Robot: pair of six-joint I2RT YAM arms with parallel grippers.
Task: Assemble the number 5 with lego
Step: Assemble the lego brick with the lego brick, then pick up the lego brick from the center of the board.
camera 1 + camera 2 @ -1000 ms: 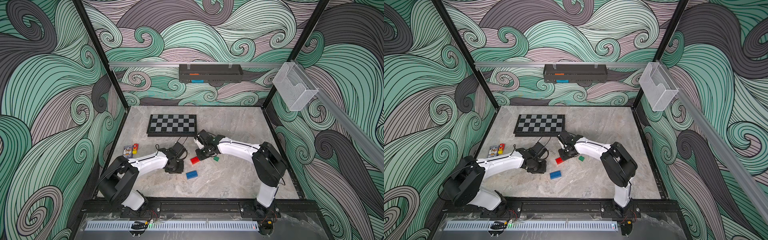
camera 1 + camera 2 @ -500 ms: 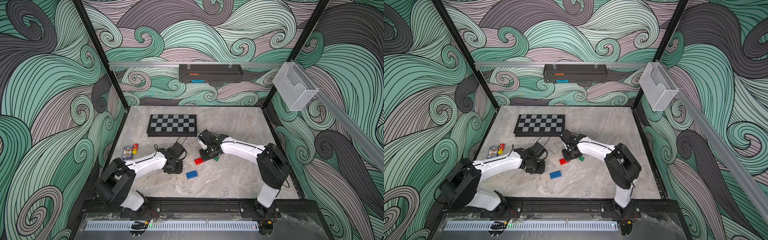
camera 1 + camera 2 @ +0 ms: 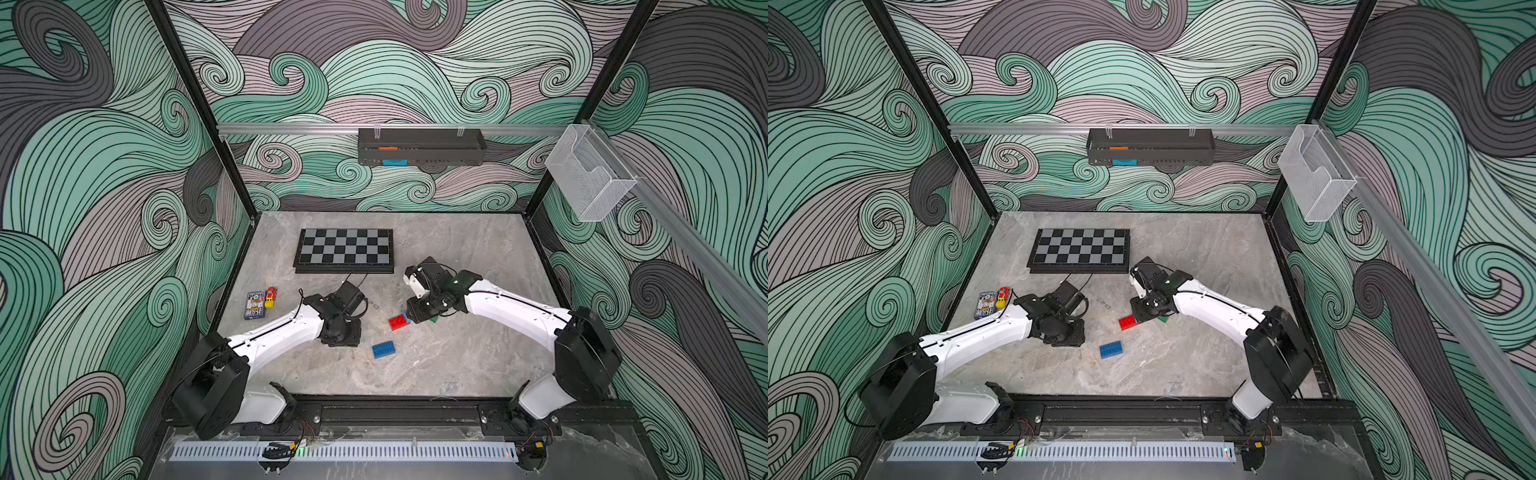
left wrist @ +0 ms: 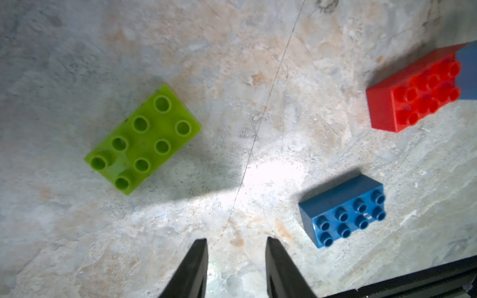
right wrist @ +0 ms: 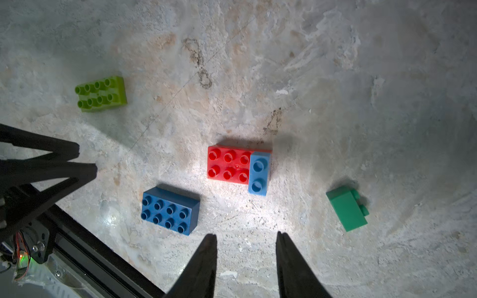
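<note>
Lego, overall: five bricks, all lying on the marble table (image 3: 457, 365) near its front middle; none lifted.
Left gripper (image 4: 236, 241): fingers apart, bare table between them, holding nothing.
Lime brick (image 4: 142, 139): studs up, alone, a little ahead of the left gripper's tips; hidden under that arm in both top views.
Dark-blue brick (image 5: 169, 210): studs up, alone, nearest the black front rail (image 5: 98, 254).
Red brick (image 5: 227, 165): studs up, just behind the dark-blue brick, not touching it.
Light-blue brick (image 5: 259, 172): seated across the red brick's end studs; whether it is pressed fully home cannot be told.
Right gripper (image 5: 245, 237): fingers apart and empty, tips clear of the red and light-blue pair.
Dark-green brick (image 5: 347, 209): tipped on its side, rightmost of the five, apart from the pair.
Step in hand (judged): first joint of the number 5 made; both arms free for the next row.
Next move (judged): right gripper to the dark-green brick; needs a squared grip.
Edges: front rail close to the dark-blue brick; checkered board (image 3: 345, 249) well behind.
Open room: bare table right of the dark-green brick and between the arms.
</note>
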